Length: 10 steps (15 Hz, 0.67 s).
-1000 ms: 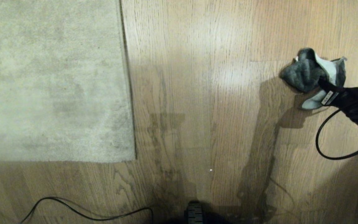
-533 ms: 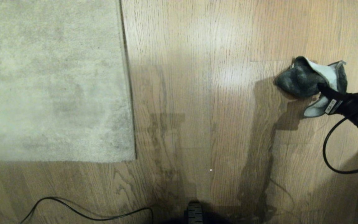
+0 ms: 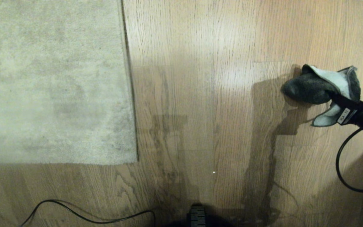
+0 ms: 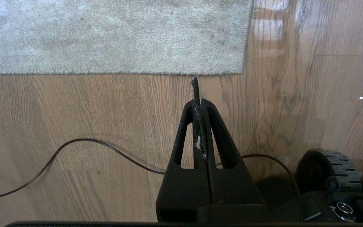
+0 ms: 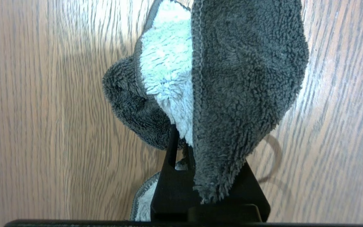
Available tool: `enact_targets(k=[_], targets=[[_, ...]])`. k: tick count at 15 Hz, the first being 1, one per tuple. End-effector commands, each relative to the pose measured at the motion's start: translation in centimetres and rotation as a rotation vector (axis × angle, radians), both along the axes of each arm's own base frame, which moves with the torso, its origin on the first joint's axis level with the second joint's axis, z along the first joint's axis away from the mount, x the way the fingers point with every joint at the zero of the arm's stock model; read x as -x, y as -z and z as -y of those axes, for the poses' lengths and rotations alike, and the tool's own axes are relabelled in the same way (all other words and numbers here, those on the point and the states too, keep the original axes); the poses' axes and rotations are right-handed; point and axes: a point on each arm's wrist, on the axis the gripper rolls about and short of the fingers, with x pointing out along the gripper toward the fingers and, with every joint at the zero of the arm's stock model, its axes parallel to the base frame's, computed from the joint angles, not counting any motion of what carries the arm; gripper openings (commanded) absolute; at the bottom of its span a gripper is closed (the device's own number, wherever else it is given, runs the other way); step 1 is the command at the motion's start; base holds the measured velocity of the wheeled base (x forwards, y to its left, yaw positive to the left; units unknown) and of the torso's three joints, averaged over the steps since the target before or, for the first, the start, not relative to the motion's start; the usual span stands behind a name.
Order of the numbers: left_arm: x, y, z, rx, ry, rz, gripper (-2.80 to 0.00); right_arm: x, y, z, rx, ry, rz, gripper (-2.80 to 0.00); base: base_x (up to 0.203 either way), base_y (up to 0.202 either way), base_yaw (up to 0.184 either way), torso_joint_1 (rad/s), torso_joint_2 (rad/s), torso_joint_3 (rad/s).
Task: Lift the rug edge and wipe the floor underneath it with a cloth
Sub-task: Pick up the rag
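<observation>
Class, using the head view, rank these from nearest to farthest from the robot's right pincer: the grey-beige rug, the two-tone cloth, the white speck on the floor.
1. Dark grey and pale blue cloth, gripped in the right pincer.
2. Tiny white speck, on the planks mid-picture, lower down.
3. Pale grey-beige short-pile rug, far left.

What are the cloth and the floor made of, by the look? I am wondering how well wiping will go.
The cloth looks like fluffy microfibre or terry: dense short loops, dark grey with a pale blue-grey face and a stitched hem. The floor looks like wood or wood-look laminate: brown planks with dark grain streaks and a soft sheen; which one cannot be told.
</observation>
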Motion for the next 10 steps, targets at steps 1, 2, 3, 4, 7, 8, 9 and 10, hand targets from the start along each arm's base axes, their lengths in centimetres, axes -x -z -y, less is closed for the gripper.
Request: enact_targets(k=[1, 2, 3, 4, 7, 8, 9, 10], targets=[[0.0, 0.0, 0.0, 0.0, 0.0, -0.002, -2.8, 0.7, 0.0, -0.2, 0.026, 0.003, 0.007, -2.8, 0.0, 0.0, 0.0, 0.0, 0.0, 0.0], [0.0, 0.0, 0.0, 0.0, 0.0, -0.002, -2.8, 1.1, 0.1, -0.3, 0.027, 0.004, 0.002, -2.8, 0.0, 0.0, 0.0, 0.0, 0.0, 0.0], [0.0, 0.0, 0.0, 0.0, 0.0, -0.002, -2.8, 1.4, 0.2, -0.4, 0.027, 0.004, -0.004, -2.8, 0.0, 0.0, 0.0, 0.0, 0.0, 0.0], [0.0, 0.0, 0.0, 0.0, 0.0, -0.002, -2.8, 1.7, 0.6, -0.4, 0.027, 0.005, -0.02, -2.8, 0.0, 0.0, 0.0, 0.0, 0.0, 0.0], [0.0, 0.0, 0.0, 0.0, 0.0, -0.002, -2.8, 2.9, 0.8, -0.8, 0.043, 0.01, -0.033, -2.8, 0.0, 0.0, 0.0, 0.0, 0.0, 0.0], [0.0, 0.0, 0.0, 0.0, 0.0, -0.002, -2.8, 3.4, 1.2, -0.9, 0.04, 0.01, -0.047, -2.8, 0.0, 0.0, 0.0, 0.0, 0.0, 0.0], [0.0, 0.0, 0.0, 0.0, 0.0, -0.002, -2.8, 3.9, 1.6, -1.0, 0.043, 0.012, -0.058, -2.8, 0.0, 0.0, 0.0, 0.0, 0.0, 0.0], [0.0, 0.0, 0.0, 0.0, 0.0, -0.002, -2.8, 4.3, 1.8, -1.1, 0.053, 0.014, -0.06, -2.8, 0.0, 0.0, 0.0, 0.0, 0.0, 0.0]])
